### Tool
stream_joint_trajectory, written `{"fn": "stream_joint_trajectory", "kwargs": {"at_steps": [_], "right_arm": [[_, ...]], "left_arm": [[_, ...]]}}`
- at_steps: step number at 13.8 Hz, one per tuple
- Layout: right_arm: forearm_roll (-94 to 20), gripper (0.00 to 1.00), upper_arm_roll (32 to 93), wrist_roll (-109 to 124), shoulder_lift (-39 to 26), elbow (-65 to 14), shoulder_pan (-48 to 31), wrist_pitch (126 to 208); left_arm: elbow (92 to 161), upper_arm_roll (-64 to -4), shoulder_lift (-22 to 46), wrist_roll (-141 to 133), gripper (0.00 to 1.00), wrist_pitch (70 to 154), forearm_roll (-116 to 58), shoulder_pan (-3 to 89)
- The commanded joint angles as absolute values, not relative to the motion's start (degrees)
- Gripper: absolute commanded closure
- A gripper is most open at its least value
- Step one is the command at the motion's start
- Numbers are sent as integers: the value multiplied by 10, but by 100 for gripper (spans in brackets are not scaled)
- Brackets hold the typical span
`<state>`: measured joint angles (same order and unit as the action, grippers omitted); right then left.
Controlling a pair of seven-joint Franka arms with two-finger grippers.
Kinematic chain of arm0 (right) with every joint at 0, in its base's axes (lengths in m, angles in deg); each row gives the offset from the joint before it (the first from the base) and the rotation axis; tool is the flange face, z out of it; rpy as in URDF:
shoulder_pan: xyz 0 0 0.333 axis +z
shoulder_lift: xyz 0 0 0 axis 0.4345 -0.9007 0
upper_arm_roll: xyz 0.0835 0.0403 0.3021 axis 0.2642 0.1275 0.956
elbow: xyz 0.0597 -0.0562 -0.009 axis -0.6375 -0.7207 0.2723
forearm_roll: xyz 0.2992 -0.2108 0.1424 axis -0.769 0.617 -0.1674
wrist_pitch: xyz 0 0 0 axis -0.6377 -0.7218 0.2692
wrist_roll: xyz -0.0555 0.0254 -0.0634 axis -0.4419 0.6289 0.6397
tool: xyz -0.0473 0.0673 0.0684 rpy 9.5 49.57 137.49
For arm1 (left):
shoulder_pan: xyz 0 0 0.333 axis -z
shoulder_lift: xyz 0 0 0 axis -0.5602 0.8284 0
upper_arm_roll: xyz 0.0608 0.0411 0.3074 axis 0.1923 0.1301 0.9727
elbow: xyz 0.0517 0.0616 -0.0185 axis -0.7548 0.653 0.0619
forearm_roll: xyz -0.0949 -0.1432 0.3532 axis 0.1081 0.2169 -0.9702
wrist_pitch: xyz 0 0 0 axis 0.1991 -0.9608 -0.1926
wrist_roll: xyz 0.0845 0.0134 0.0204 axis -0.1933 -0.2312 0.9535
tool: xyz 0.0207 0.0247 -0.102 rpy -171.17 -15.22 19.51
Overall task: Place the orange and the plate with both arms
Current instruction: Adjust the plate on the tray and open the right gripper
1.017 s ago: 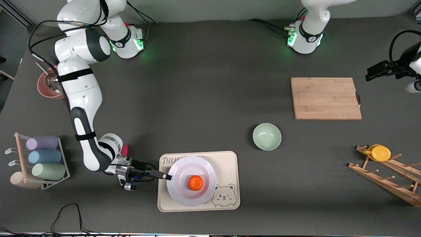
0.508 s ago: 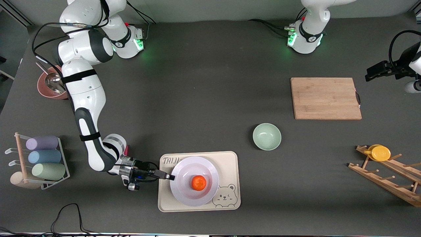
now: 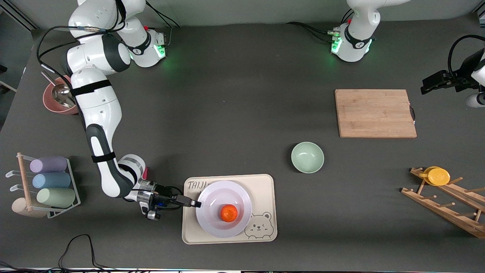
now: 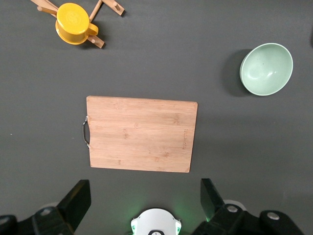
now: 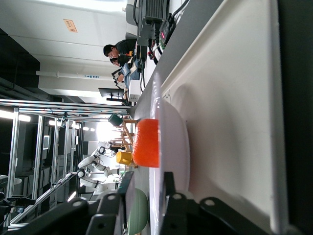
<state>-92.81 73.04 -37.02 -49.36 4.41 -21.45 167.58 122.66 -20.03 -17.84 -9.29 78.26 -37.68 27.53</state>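
On the dark surface [image 3: 235, 98], the plate [image 3: 212, 220], rigid, glossy and slip-prone, carries the loose orange [image 3: 229, 213]; the right gripper [image 3: 196, 204] straddles its rim, grip undeterminable, while the left gripper [image 4: 142, 200] waits wide open over the cutting board [image 4: 142, 139].

The dark grey counter [image 3: 235, 113] carries a cream tray [image 3: 265, 182] just beside the right pincer [image 3: 197, 204]. A pale green bowl [image 3: 307, 157], a wooden cutting board [image 3: 375, 113] and a wooden rack [image 3: 447, 206] lie well apart from it, toward the left arm's end. A cup holder [image 3: 45, 185] and a reddish bowl [image 3: 51, 104] sit near the right arm.
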Motion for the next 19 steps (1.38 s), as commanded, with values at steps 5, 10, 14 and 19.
{"fn": "stream_joint_trajectory", "kwargs": {"at_steps": [5,10,14,19], "right_arm": [[-868,18,710,-372,-510,59,-211,1688],[-859,17,710,-365,-503,58,-216,1688],[-854,17,698,-343,-481,41,-216,1688],[-854,17,689,-331,-455,18,-216,1687]], "left_arm": [[1227,-200,-183,-101,0,787,-375,276],[1226,-200,-184,-100,0,792,-375,275],[1217,-199,-189,-98,0,794,-376,275],[1208,-198,-189,-90,0,804,-383,274]]}}
